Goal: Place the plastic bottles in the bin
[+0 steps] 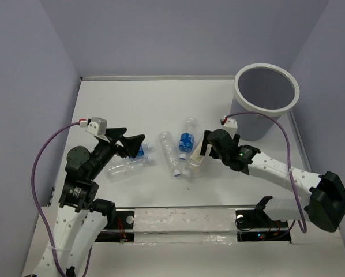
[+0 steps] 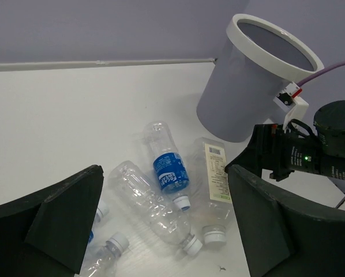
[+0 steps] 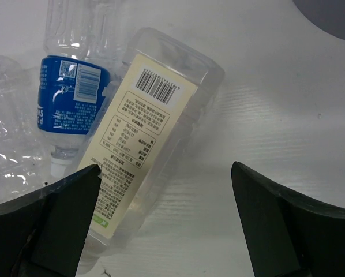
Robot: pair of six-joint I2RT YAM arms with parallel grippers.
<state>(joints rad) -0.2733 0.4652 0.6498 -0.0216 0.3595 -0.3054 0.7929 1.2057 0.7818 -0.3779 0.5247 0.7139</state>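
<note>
Barely begun, judging by the seemingly empty round grey white-rimmed bin (image 2: 236,98). Left to move: five clear plastic bottles (image 1: 168,149), clustered on the white surface (image 1: 132,104). Both jaws spread, empty, the right jaws above the cream-labelled bottle (image 3: 141,138).

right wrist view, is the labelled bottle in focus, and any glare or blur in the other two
Right wrist view: the cream-label bottle is sharp, barcode lines distinct; the dark fingers show little detail. Left wrist view: the bin and bottles are in focus, no strong glare. Top external view: even light, soft shadows only.
</note>
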